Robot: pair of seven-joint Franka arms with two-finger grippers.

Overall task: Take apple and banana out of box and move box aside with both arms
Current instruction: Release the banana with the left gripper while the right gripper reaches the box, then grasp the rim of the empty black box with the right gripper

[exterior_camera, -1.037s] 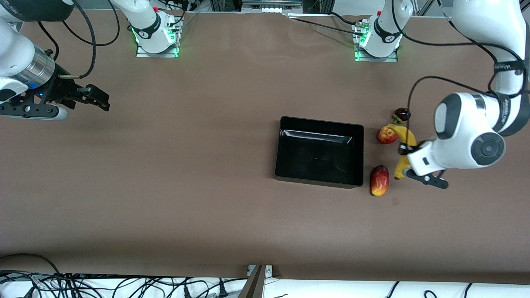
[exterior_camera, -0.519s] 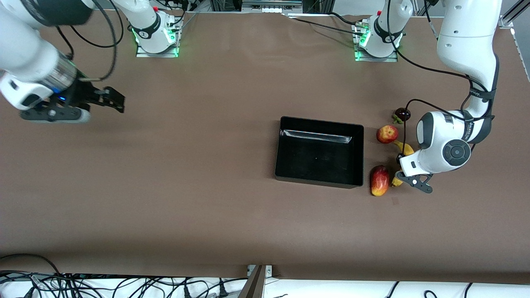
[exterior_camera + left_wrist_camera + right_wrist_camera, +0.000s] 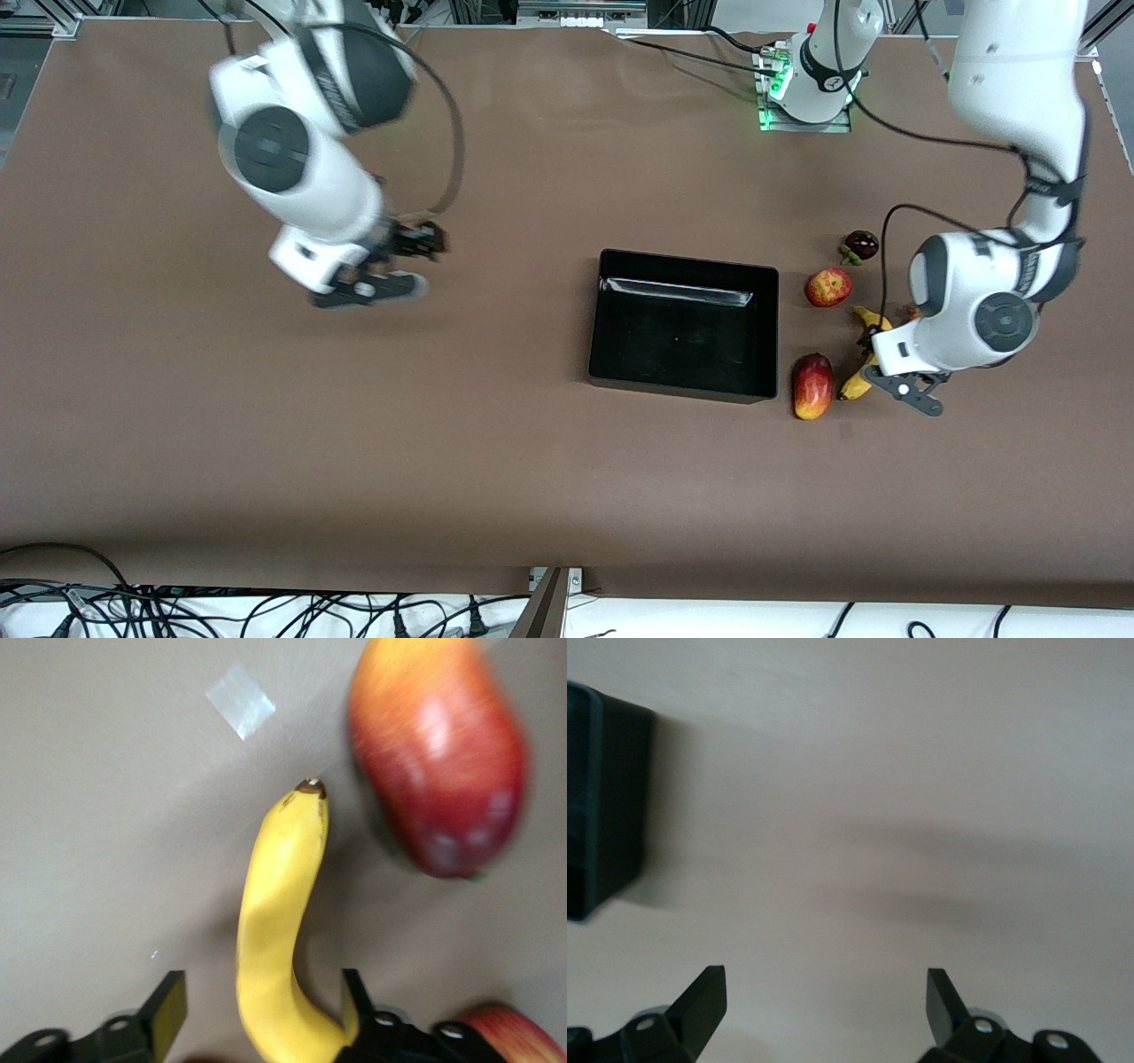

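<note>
Since the box is bare of fruit, right claw [image 3: 430, 242]: open and holding nothing, over bare desk [image 3: 532, 487] well apart from the box, toward the right arm's end. I judge it is heading for its share of the two-arm move.
Box [image 3: 687, 263]: flat on the desk, about midway between the desk's long edges and toward the left arm's end. Nothing lies in it, so what remains is to shift it aside.
Mango [image 3: 812, 385]: on the desk just beside the box's corner nearest the front camera at the left arm's end. It is no part of my job.
Apple [image 3: 828, 287]: out of the box, on the desk near the box's short wall at the left arm's end, nearer the base edge than the mango.
Dark fruit [image 3: 860, 244]: just past the apple toward the base edge.
Banana [image 3: 855, 383]: out of the box too, lying on the desk between apple and mango, partly under my left wrist.
Left claw [image 3: 261, 1005]: open, fingers either side of the banana, gripping nothing. I judge this a release, with the fruit set down clear of the box.
Front view only: both arms, the whole box, and the spacing of the fruit.
Left wrist view only: the fingers astride the banana, its dark tip toward the mango [image 3: 434, 762], and a pale tape patch [image 3: 239, 698] on the desk.
Right wrist view only: my open right claw [image 3: 824, 992] above bare desk, with one corner of the box [image 3: 602, 797].
</note>
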